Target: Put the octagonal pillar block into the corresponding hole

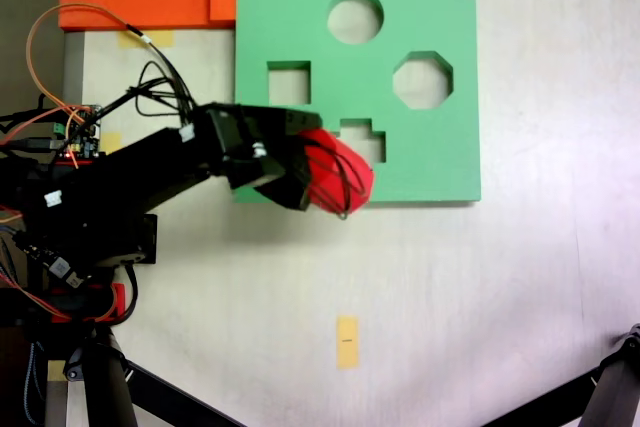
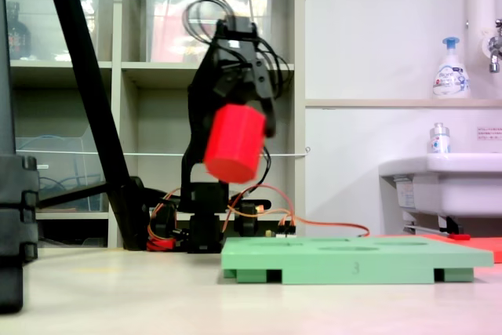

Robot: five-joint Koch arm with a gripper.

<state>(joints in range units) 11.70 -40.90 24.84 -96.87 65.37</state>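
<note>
Gripper point(image 2: 245, 115) clamped on the octagonal pillar block point(image 2: 234, 143) | block hung tilted, high above the green foam board point(image 1: 450, 162), over its near-left edge | corresponding hole point(image 1: 422, 80) sat open toward the board's right side.

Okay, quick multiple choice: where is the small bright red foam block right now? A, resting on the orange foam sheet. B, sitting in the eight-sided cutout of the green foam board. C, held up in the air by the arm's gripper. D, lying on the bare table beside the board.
C: in a fixed view the small bright red foam block hangs in the black gripper, well above the green foam board, whose eight-sided cutout is empty.
</note>
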